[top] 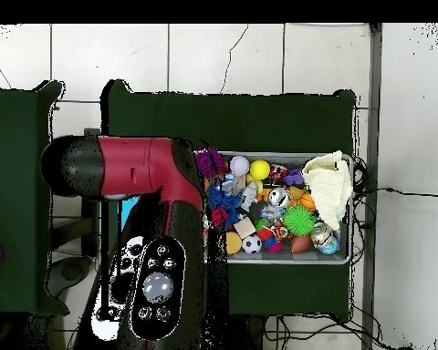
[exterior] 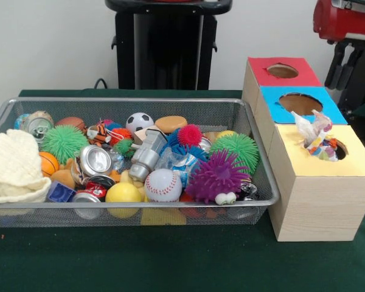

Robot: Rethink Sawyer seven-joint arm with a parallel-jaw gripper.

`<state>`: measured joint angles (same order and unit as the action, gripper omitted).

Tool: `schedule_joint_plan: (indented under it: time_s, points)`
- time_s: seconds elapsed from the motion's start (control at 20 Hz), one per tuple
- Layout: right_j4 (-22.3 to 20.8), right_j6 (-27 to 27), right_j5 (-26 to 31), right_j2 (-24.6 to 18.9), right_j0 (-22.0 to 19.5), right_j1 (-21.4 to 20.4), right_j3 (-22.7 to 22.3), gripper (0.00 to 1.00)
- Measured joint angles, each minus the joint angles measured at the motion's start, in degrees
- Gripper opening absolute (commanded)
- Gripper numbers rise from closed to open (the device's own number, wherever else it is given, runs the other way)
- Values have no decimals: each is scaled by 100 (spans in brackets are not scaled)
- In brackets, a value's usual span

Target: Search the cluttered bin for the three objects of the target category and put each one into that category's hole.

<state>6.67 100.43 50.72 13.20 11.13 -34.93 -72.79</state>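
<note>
A wire mesh bin holds a heap of toys. Among them are a baseball, a yellow ball, a soccer ball, a purple spiky ball, two green spiky balls and crushed cans. To its right a wooden box has a red hole, a blue hole and a yellow section. A crumpled plastic wrapper sticks out of the yellow hole. The red arm shows at the top right, and its black gripper fingers hang below it.
A cream knitted cloth fills the bin's left end. In the overhead view the red and black arm covers the box beside the bin. Green cloth covers the table.
</note>
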Motion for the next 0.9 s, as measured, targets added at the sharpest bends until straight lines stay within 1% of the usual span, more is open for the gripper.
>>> schedule_joint_plan:
  time_s: [0.2,0.25,0.35,0.5,0.65,0.9]
  points:
    - [48,0,-96,0,0,-1,-160,0]
    - [53,0,-213,0,0,1,-273,0]
    - [54,0,-308,0,0,4,-345,0]
    - [53,0,-616,0,0,39,-522,0]
    - [54,0,-879,0,0,87,-640,0]
    - [54,0,-1114,0,0,155,-749,0]
